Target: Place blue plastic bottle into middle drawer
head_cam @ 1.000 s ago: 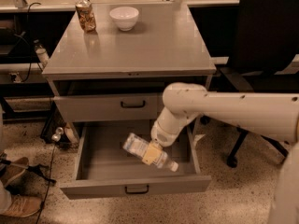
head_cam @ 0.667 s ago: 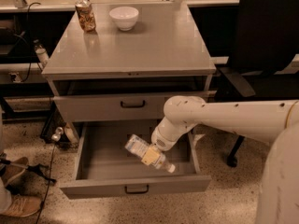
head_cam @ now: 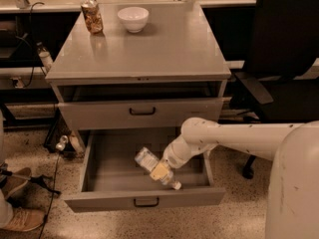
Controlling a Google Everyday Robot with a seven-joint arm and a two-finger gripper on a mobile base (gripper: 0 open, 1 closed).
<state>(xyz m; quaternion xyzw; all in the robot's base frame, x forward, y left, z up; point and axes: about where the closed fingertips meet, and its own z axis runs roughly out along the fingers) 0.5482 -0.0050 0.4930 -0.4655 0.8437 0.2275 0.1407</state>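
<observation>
The grey cabinet [head_cam: 164, 49] fills the middle of the scene; the robot's white arm [head_cam: 239, 136] reaches in from the right, in front of a black office chair [head_cam: 289, 44]. The middle drawer [head_cam: 144, 199] stands pulled well out toward the near side; the upper drawer [head_cam: 99, 114] above it looks pushed in. On the cabinet top, toward the back, a white bowl [head_cam: 133, 19] sits just right of a brownish can [head_cam: 91, 16].

The blue plastic bottle [head_cam: 145, 159] is inside the open drawer, right of centre, lying on a slant with its cap toward the near right corner; the gripper [head_cam: 160, 171] sits over the bottle's middle. It is clamped on the bottle; I cannot tell whether the bottle rests on the drawer floor.

Likely risks from here: a round bottle let go on a slant may roll and knock the drawer walls; the wrist is low beneath the upper drawer's front, so a steep lift could catch it; a sideways pull could drag the bottle along if the grasp is not fully freed.
</observation>
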